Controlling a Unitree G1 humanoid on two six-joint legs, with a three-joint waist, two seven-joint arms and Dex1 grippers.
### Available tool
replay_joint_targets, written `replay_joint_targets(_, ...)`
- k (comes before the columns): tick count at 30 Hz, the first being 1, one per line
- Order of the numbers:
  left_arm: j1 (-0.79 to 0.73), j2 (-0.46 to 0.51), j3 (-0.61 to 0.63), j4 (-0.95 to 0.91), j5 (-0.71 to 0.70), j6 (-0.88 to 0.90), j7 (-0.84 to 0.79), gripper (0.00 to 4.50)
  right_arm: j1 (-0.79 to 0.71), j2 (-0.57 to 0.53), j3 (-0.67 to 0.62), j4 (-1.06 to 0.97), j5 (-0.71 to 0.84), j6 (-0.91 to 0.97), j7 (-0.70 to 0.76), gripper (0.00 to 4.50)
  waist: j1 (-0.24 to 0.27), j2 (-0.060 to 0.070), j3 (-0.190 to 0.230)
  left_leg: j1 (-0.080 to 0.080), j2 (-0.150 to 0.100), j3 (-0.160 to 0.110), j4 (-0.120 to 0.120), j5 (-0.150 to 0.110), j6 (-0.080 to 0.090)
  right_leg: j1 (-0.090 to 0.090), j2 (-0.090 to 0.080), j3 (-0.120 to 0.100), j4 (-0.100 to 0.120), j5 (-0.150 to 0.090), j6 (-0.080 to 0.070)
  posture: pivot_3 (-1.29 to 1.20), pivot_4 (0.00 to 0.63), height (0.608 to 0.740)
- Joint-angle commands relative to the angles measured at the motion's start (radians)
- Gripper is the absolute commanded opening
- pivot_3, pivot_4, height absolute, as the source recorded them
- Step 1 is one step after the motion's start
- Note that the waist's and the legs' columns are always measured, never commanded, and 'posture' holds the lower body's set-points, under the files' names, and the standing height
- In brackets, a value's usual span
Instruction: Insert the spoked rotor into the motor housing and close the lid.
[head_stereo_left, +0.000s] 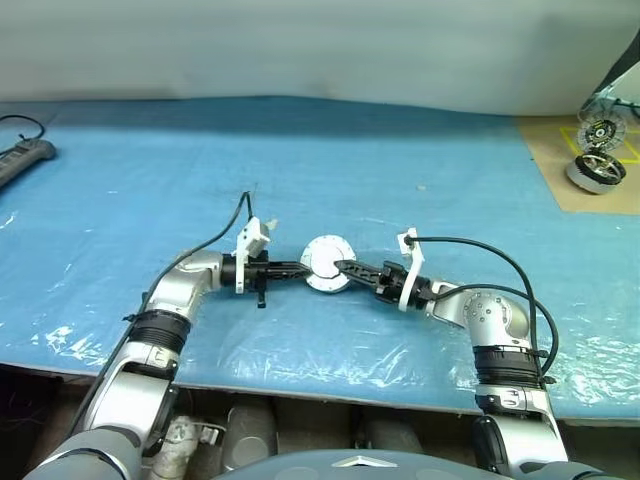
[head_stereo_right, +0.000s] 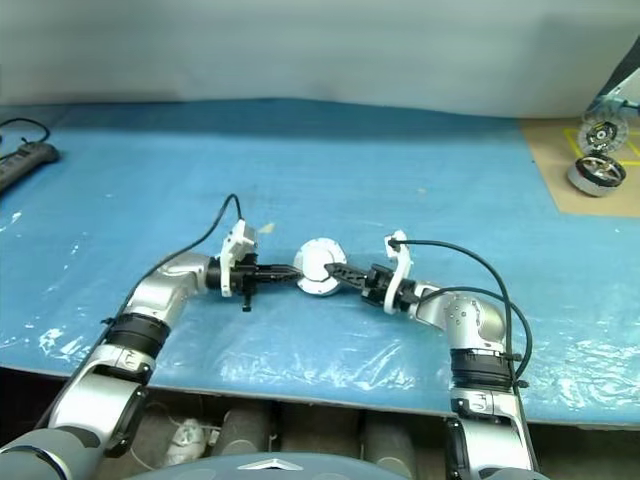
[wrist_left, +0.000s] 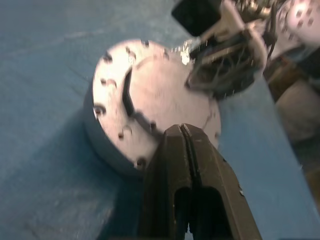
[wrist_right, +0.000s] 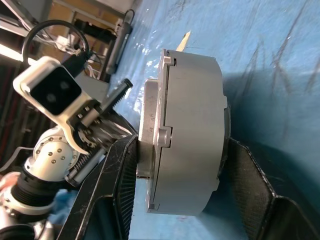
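The motor housing (wrist_right: 195, 125) is a short silver-grey can in the middle of the blue table, about flat with its round face up. The lid (wrist_left: 150, 95), smooth pale grey with small holes round its rim, sits on the housing. My right gripper (wrist_right: 182, 142) is shut on the housing, one finger on the lid face and the other on the bottom. My left gripper (wrist_left: 182, 127) is shut, its tip against the lid's face. In the head views both grippers meet at the lid (head_stereo_left: 327, 262) from either side. The spoked rotor is hidden.
Two round metal motor parts (head_stereo_left: 598, 150) sit on a brown board (head_stereo_left: 560, 185) at the far right. A black power strip (head_stereo_left: 20, 160) lies at the far left. Crinkled clear film (head_stereo_left: 330, 350) covers the blue table near its front edge.
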Motion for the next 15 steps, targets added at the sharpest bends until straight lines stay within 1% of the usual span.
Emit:
replay_joint_targets(1, -0.031, 0.034, 0.081, -0.113, -0.122, 0.149, 0.024, 0.0, -0.026, 0.036, -0.065, -0.015, 0.099, 0.052, -0.033, 2.36, 0.001, 0.001, 0.001, -0.001, 0.0, 0.0, 0.0, 0.0, 0.0, -0.001, 0.0, 0.0, 0.0, 0.0, 0.0, 0.0, 0.15, 0.74)
replay_joint_targets(6, -0.076, 0.045, 0.183, -0.083, -0.202, 0.292, 0.144, 0.0, -0.096, 0.135, -0.273, 0.028, 0.312, 0.118, -0.157, 2.36, 0.004, 0.003, 0.002, -0.006, 0.0, 0.0, 0.0, 0.0, 0.0, -0.003, 0.0, -0.001, -0.001, 0.0, 0.0, 0.0, 0.15, 0.74)
replay_joint_targets(7, -0.079, 0.042, 0.197, -0.08, -0.214, 0.324, 0.173, 0.0, -0.111, 0.155, -0.306, 0.028, 0.357, 0.125, -0.19, 2.36, 0.004, 0.003, 0.003, -0.006, 0.0, 0.0, 0.001, 0.0, 0.0, -0.004, -0.001, -0.002, -0.001, 0.0, 0.0, 0.0, 0.15, 0.74)
replay_joint_targets(10, -0.049, 0.02, 0.221, -0.078, -0.221, 0.344, 0.234, 0.0, -0.152, 0.201, -0.377, 0.025, 0.48, 0.119, -0.295, 2.36, 0.004, 0.003, 0.003, -0.007, 0.0, -0.001, 0.002, 0.0, 0.0, -0.005, -0.001, -0.003, 0.0, 0.0, 0.0, 0.0, 0.15, 0.74)
replay_joint_targets(13, -0.027, -0.019, 0.284, -0.085, -0.3, 0.416, 0.288, 0.55, -0.17, 0.225, -0.378, 0.007, 0.564, 0.115, -0.378, 2.36, 0.004, 0.003, 0.003, -0.008, 0.0, -0.001, 0.002, 0.001, 0.002, -0.004, -0.001, -0.003, -0.001, 0.0, 0.0, 0.0, 0.15, 0.74)
replay_joint_targets(15, -0.025, -0.044, 0.332, -0.11, -0.383, 0.495, 0.323, 1.21, -0.174, 0.232, -0.361, -0.003, 0.61, 0.113, -0.419, 2.36, 0.004, 0.003, 0.003, -0.009, 0.0, -0.001, 0.002, 0.001, 0.002, -0.004, 0.0, -0.004, -0.001, 0.0, 0.0, 0.0, 0.15, 0.74)
